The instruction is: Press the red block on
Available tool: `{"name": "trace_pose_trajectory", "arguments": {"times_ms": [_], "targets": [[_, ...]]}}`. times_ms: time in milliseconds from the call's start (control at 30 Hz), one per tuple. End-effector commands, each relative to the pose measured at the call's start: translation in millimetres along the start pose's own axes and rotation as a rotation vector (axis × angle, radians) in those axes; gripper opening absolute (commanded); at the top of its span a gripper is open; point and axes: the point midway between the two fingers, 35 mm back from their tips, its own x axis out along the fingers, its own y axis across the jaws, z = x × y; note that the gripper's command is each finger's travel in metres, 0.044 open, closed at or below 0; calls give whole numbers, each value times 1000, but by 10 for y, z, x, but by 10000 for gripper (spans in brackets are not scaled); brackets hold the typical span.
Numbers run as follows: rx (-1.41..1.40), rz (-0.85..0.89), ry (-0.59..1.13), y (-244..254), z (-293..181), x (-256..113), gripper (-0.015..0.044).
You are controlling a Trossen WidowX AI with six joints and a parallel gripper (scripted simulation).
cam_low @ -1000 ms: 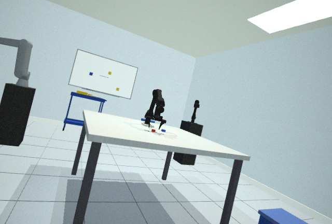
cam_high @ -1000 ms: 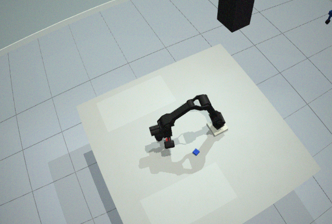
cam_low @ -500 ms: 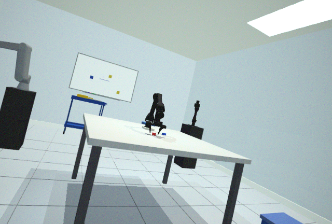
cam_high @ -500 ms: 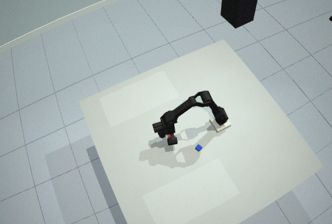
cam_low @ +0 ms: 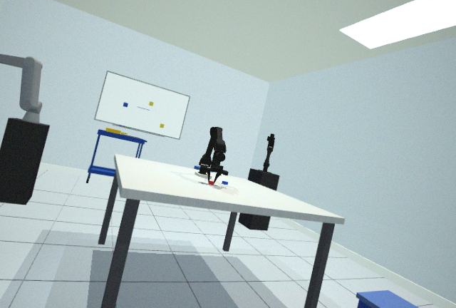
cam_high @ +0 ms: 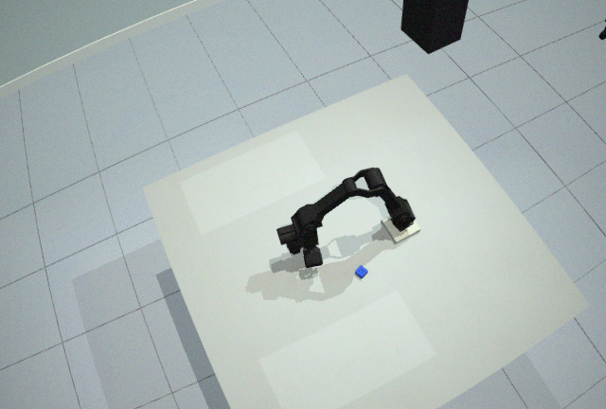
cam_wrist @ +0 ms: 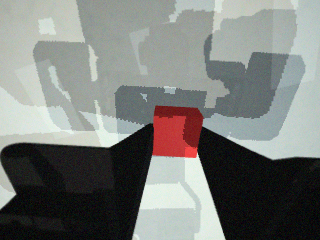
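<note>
Gripping the red block (cam_low: 211,182) (cam_wrist: 176,133) between its partly closed fingers, the gripper (cam_low: 212,182) (cam_wrist: 175,130) points down at the white table (cam_high: 470,248) (cam_low: 177,187). Near the red block, apart from it, sits the blue block (cam_high: 361,271) (cam_low: 224,182); the arm's pale base plate (cam_high: 411,235) lies farther from the red block.

A blue cart (cam_low: 121,136) stands below a whiteboard (cam_low: 142,105)

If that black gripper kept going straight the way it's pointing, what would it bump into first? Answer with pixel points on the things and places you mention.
Probably the white tabletop (cam_high: 470,257) (cam_low: 177,182): the gripper (cam_low: 212,182) (cam_wrist: 175,130) points down, gripping the red block (cam_low: 211,182) (cam_wrist: 176,134). How close they are is unclear.
</note>
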Motion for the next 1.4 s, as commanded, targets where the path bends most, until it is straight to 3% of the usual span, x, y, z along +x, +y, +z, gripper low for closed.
{"name": "trace_pose_trajectory", "arguments": {"times_ms": [0,67,867,1367], "targets": [[6,-3,0,-4,1,4,39],[6,-3,-1,0,8,-26,0],[6,-2,-1,97,21,-1161,0],[-137,2,2,460,-268,-1086,0]]}}
